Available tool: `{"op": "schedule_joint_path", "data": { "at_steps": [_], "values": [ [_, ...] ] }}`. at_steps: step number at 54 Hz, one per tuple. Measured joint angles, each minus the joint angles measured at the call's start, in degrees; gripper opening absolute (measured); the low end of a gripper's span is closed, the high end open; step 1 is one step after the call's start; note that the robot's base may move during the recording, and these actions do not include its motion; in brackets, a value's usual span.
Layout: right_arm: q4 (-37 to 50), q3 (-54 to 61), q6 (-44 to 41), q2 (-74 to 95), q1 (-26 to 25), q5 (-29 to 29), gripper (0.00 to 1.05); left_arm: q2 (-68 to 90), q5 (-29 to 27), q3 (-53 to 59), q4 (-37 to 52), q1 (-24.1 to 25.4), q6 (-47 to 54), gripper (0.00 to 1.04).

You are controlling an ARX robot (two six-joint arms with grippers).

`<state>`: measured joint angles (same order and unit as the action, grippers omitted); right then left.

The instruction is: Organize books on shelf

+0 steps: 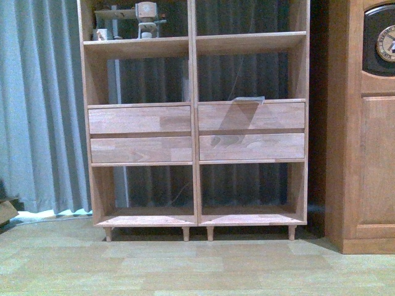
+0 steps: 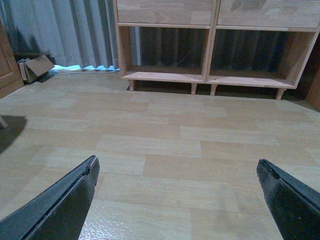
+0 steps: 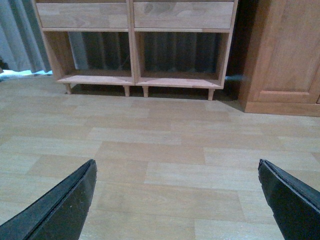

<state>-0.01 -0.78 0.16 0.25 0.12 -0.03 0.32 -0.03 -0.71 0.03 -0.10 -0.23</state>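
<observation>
front view puts the shelf dead ahead at 12 o'clock, on its peg legs on the floor. the cabinet is just beside it at 3 o'clock and the curtain at 9 o'clock. neither arm shows here. at 11 o'clock, in the top left compartment, we see a small wooden figure among some clutter. the other open compartments in view look bare, save for a thin book jutting out over the right-hand drawers. a box lies on the floor at 8 o'clock, near the curtain's foot.

we find a thin book in just one of the three views: on the shelf, not on the floor, not in a gripper. we cannot tell how its long axis runs.

in the left wrist view the left gripper is spread wide with nothing between its dark fingers, and only bare floor shows beneath. the right wrist view shows the right gripper the same way, wide and empty. the shelf's bottom compartments stand ahead of both, well apart across the floor.

we judge the shelf's middle to be toward 1 o'clock from the left gripper and 11 o'clock from the right, so neither arm has a clear edge on reach. we judge the task not yet begun.
</observation>
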Motion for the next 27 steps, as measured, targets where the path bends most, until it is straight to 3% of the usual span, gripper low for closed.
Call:
{"op": "schedule_joint_path", "data": {
  "at_steps": [27],
  "values": [
    [0.0,0.0,0.0,0.0,0.0,0.0,0.98,0.0,0.0,0.0,0.0,0.0,0.0,0.97]
  ]
}}
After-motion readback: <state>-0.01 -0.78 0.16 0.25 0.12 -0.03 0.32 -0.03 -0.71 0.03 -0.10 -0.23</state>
